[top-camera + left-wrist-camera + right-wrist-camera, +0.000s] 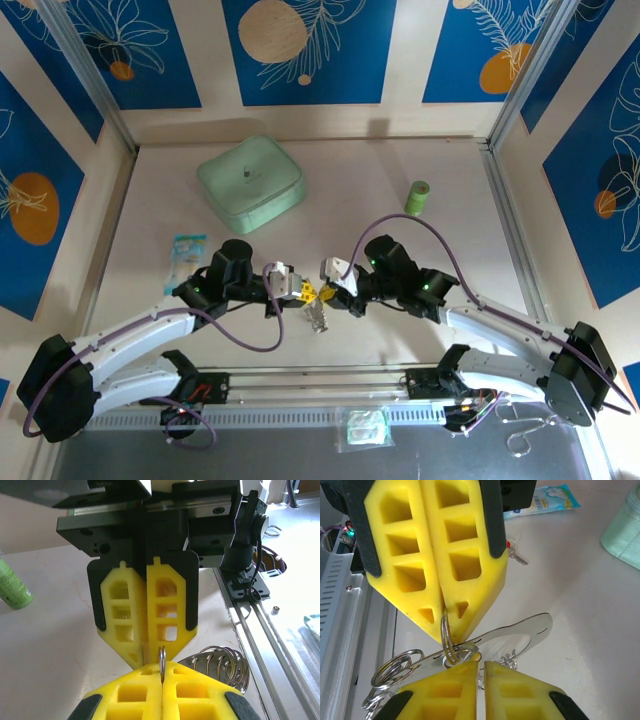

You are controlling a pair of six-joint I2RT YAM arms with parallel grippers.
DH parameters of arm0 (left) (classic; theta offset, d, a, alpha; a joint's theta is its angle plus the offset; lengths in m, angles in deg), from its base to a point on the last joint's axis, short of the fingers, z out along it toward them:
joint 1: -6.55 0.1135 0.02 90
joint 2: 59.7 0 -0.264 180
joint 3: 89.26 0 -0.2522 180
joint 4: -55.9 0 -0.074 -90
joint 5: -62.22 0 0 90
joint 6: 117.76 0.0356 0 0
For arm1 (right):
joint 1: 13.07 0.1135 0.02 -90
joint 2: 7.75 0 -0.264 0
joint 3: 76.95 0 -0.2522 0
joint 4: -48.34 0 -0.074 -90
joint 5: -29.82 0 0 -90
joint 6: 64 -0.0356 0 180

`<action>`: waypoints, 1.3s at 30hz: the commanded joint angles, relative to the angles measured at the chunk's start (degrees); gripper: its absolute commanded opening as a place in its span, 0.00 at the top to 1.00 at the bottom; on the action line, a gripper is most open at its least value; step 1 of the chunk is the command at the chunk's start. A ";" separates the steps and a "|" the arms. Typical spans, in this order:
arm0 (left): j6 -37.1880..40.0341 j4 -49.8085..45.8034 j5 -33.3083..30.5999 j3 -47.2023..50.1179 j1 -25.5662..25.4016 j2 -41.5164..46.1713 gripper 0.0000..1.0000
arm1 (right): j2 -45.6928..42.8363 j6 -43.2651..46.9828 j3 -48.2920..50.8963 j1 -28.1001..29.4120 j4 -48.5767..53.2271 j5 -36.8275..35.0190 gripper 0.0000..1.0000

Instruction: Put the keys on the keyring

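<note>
A pale green, rounded-square lidded box point(250, 183) lies flat. A small green roll point(417, 197) stands well right of it. A blue-and-white flat packet point(187, 249) lies near its front-left.

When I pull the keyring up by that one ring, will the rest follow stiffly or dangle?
Probably dangle: the keyring is a flat metal plate with metal loops on it, and the left gripper pinches just one ring. That thin wire could pivot or slip in the pinch. It looks light, so weight seems unlikely to matter.

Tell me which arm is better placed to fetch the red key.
Probably the right: the left pincer is shut on the keyring and should hold it; the right pincer shows a gap. The red key lies past the left pincer.
</note>
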 commanded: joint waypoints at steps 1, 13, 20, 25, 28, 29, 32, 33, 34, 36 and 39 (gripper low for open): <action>-1.55 3.96 1.82 0.71 -0.38 1.66 1.00 | -0.88 -0.25 -0.03 0.37 0.16 1.49 0.82; -10.47 14.60 -0.32 4.28 -0.43 1.50 1.00 | -5.61 -7.41 5.78 1.92 -3.29 -1.55 0.58; -11.32 15.52 0.07 4.37 -0.47 0.62 1.00 | -2.77 -9.61 7.74 4.80 -10.84 -7.33 0.57; -11.28 15.00 0.25 4.35 -0.43 0.71 1.00 | -2.06 -8.89 8.63 5.74 -13.80 -12.73 0.57; -11.21 15.00 0.21 4.28 -0.41 0.62 1.00 | -2.65 -8.73 9.21 5.71 -15.02 -13.75 0.62; -11.19 15.00 0.17 4.28 -0.37 0.53 1.00 | -2.89 -8.72 9.25 5.70 -15.04 -14.15 0.63; -11.03 14.82 -0.14 4.17 -0.44 0.44 1.00 | -3.78 -8.59 9.58 5.70 -14.70 -14.18 0.66; -11.09 14.66 -0.19 4.08 -0.40 0.32 1.00 | -4.12 -8.76 9.72 5.78 -14.63 -13.99 0.68; -11.04 14.44 -0.19 3.96 -0.45 0.31 1.00 | -4.57 -8.88 9.84 5.74 -14.63 -13.83 0.71; -10.89 13.96 -0.27 3.76 -0.42 0.27 1.00 | -5.30 -8.90 9.87 5.77 -14.40 -13.99 0.77; -10.55 13.50 -0.53 3.67 -0.39 0.33 1.00 | -6.10 -8.33 9.49 5.75 -12.96 -14.56 0.82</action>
